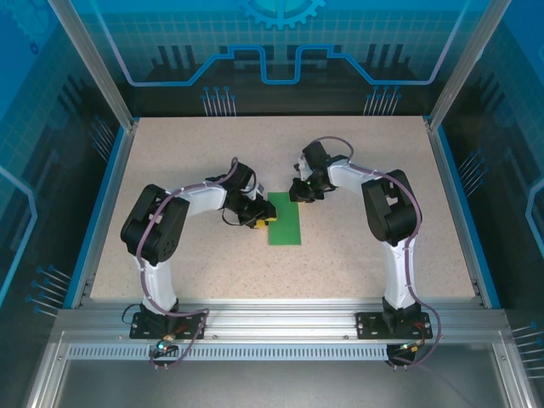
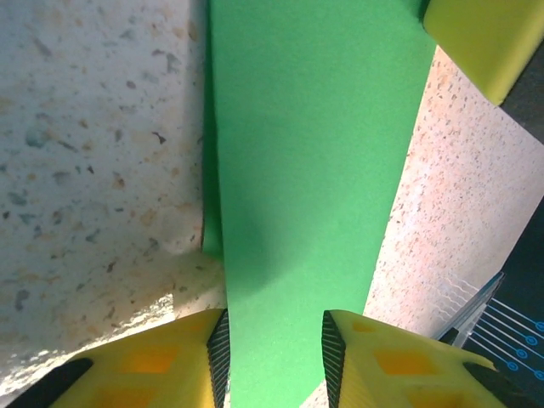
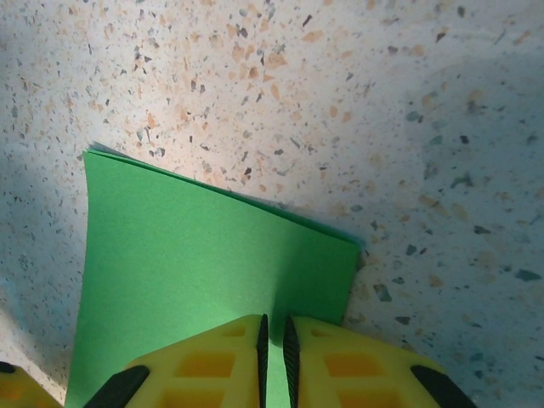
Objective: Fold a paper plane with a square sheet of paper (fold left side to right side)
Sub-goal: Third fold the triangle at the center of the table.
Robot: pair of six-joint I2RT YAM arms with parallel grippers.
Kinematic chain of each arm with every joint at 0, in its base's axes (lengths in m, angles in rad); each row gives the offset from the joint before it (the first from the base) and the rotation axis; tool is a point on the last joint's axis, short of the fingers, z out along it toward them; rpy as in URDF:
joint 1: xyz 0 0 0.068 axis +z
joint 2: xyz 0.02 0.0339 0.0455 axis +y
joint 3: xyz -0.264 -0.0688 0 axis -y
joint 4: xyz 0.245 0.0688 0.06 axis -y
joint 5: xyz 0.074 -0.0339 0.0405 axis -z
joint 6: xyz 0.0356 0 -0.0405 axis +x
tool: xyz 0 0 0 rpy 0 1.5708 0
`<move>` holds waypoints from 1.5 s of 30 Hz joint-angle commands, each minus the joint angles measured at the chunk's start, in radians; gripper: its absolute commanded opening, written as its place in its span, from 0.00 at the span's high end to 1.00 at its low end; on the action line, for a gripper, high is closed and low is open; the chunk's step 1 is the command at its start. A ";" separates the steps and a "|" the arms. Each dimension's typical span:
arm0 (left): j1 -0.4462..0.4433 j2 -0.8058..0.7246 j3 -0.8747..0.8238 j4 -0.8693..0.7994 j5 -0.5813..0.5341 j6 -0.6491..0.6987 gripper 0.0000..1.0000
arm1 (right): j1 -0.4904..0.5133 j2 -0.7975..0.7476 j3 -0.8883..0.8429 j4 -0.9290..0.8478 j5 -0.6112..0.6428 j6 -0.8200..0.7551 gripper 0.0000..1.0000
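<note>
Item 1. Left pincer: 2 yellow fingers stood apart with a clear gap, nothing clamped. Green paper showed flat in that gap. In the top view this pincer sat at the left long edge of the sheet.

Item 2. Right pincer: jaws drawn almost together, with a thin dark slit between the ribbed pads. The tips sat over the sheet near 1 corner. Whether a layer was nipped could not be told. From above it was at the far right corner of the sheet.

Item 3. Square sheet of paper: bright green, matte, unmarked. It showed as a narrow upright rectangle lying on the table between the 2 arms, roughly mid-table. The right wrist camera showed 2 layers stacked along the far edge. In the left wrist camera the strip ran away from the fingers, its left edge slightly raised and casting a shadow.

Item 4. Table: pale speckled surface, bare around the sheet.
</note>
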 commanded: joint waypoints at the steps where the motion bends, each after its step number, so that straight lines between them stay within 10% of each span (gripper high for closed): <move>1: -0.005 -0.048 -0.019 -0.015 0.013 -0.025 0.63 | 0.013 0.012 -0.011 -0.027 0.036 -0.020 0.83; 16: -0.013 -0.048 -0.029 -0.019 0.020 -0.054 0.97 | 0.013 -0.064 -0.045 0.045 0.042 -0.028 0.79; 27: -0.017 -0.052 -0.024 -0.024 0.036 -0.122 1.00 | 0.029 -0.438 -0.361 0.267 0.067 -0.137 0.48; 36: -0.018 -0.052 -0.007 -0.036 0.071 -0.131 1.00 | 0.245 -0.734 -0.743 0.412 0.210 -0.221 0.24; 45: -0.018 -0.056 0.002 -0.049 0.076 -0.131 1.00 | 0.442 -0.681 -0.774 0.433 0.379 -0.285 0.15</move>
